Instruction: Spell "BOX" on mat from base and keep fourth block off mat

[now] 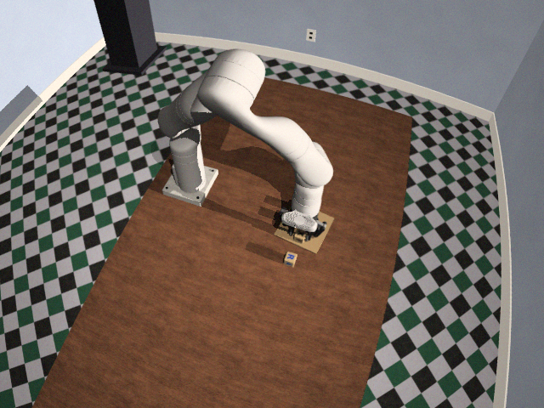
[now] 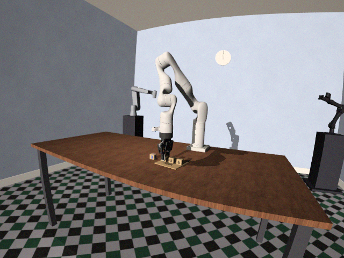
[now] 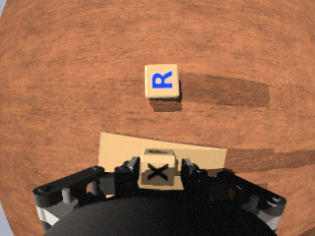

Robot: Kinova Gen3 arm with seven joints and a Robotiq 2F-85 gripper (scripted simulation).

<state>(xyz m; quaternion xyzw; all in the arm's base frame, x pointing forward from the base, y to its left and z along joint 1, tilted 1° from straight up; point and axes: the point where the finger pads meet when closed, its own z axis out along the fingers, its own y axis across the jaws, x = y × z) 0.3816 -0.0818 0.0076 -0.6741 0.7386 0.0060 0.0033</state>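
Where the wrist view looks down, the gripper (image 3: 157, 172) stands partly open astride the X block (image 3: 157, 171), a pale wooden cube with a black letter, resting on the tan mat (image 3: 118, 149). Beyond, off the mat on the table (image 3: 79, 39), lies the blue-lettered R block (image 3: 161, 82).

The long table top (image 1: 211, 307) looks like reddish-brown wood with streaky grain and a matt finish, and the thin tan rectangular mat (image 3: 118, 151) lies on it looking like plain, smooth card. The small pale wooden cube marked with a blue R (image 3: 161, 82) and the similar pale wooden cube marked with a black X (image 3: 157, 171) have flat, unpolished faces. The black gripper (image 3: 157, 180) shows dull, plastic-like links, while the white arm (image 1: 272, 132) has a smooth, softly shaded shell.
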